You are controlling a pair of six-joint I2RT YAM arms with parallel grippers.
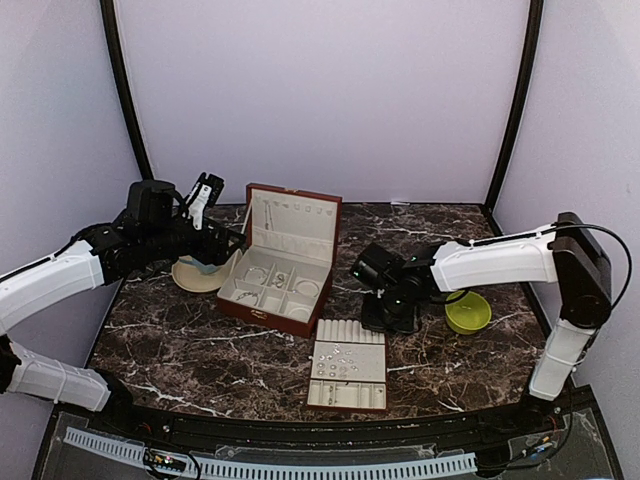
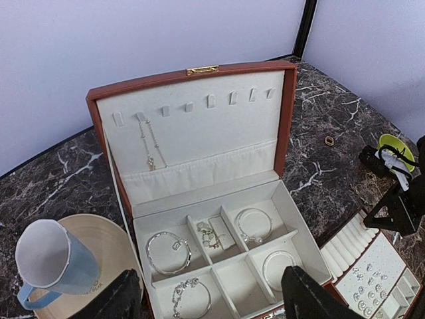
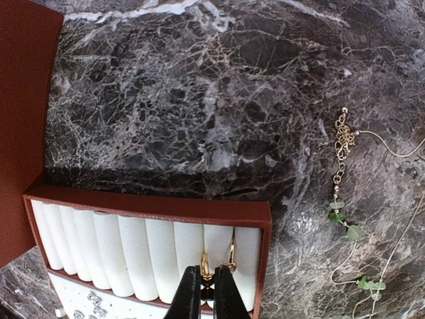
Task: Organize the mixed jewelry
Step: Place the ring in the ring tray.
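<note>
left gripper (image 2: 209, 296): jaws wide, nothing between them, hovering over the left edge of the jewelry box (image 2: 285, 119)
right gripper (image 3: 207, 287): jaws pressed together, tips down at the ring tray (image 3: 153, 207), right at a gold ring (image 3: 206, 266); can't tell if it's pinched
jewelry box: open, lid upright, necklace (image 2: 149, 143) hanging from a lid hook
bracelets (image 2: 167, 251): silvery, four, each in its own box compartment; small chain piece (image 2: 209, 234) in the middle back one
studs (image 2: 365, 292): on the ring tray's flat part, below the rolls
loose: green-bead chain (image 3: 342, 216) on the marble table (image 3: 199, 100), right of the tray
mug (image 2: 56, 262): on cream plate (image 2: 103, 232), left of box
</note>
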